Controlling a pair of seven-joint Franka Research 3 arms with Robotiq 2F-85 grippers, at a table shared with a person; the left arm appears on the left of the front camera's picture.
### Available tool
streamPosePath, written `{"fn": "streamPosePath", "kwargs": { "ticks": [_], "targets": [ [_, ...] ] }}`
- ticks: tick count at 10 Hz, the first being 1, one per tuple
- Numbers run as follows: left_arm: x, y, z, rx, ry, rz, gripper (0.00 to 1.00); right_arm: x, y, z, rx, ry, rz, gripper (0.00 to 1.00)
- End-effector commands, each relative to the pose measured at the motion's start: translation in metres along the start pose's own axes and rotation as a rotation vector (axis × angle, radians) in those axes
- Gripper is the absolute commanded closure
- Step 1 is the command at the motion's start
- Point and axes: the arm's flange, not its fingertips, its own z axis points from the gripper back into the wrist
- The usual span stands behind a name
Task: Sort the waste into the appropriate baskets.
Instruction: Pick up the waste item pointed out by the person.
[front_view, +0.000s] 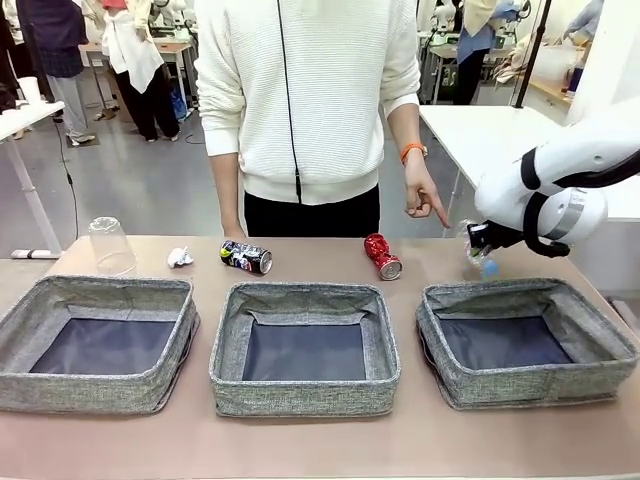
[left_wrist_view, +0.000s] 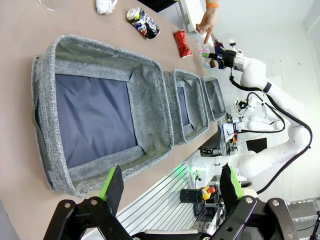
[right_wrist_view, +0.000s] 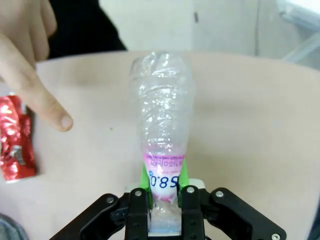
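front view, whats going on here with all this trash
The right gripper is shut on the clear plastic bottle behind the right basket, while a person's hand points at it. The left gripper hangs open near the left basket. The cup, paper ball, black can and red can lie on the table behind the baskets.

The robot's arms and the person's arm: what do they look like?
The right arm is rounded white shells with black joint bands, a silver wrist ring and black cables. The left gripper and right gripper are black with green pads. The person wears a ribbed white sleeve and orange wristband.
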Motion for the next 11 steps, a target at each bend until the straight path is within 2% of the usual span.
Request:
{"fn": "streamPosePath", "kwargs": {
  "ticks": [1, 2, 3, 4, 5, 6, 7, 8, 11],
  "targets": [
    [0.001, -0.001, 0.0, -0.014, -0.013, -0.02, 0.0, -0.013, 0.01, 0.136, -0.165, -0.074, -0.021, 0.84],
    [0.001, -0.001, 0.0, -0.014, -0.013, -0.02, 0.0, -0.021, 0.024, 0.2, -0.162, -0.067, -0.004, 0.84],
    [0.001, -0.001, 0.0, -0.014, -0.013, -0.02, 0.0, -0.038, 0.051, 0.245, -0.121, 0.001, -0.043, 0.84],
    [0.001, -0.001, 0.0, -0.014, -0.013, -0.02, 0.0, -0.064, 0.085, 0.27, -0.087, 0.126, -0.047, 0.84],
    [0.001, -0.001, 0.0, -0.014, -0.013, -0.02, 0.0, -0.093, 0.113, 0.28, -0.125, 0.136, 0.064, 0.84],
    [0.001, -0.001, 0.0, -0.014, -0.013, -0.02, 0.0, -0.107, 0.122, 0.28, -0.139, 0.143, 0.132, 0.84],
    [0.001, -0.001, 0.0, -0.014, -0.013, -0.02, 0.0, -0.111, 0.121, 0.276, -0.145, 0.128, 0.141, 0.84],
    [0.001, -0.001, 0.0, -0.014, -0.013, -0.02, 0.0, -0.104, 0.108, 0.287, -0.153, 0.111, 0.081, 0.84],
    [0.001, -0.001, 0.0, -0.014, -0.013, -0.02, 0.0, -0.104, 0.108, 0.287, -0.153, 0.111, 0.081, 0.84]
  ]
}}
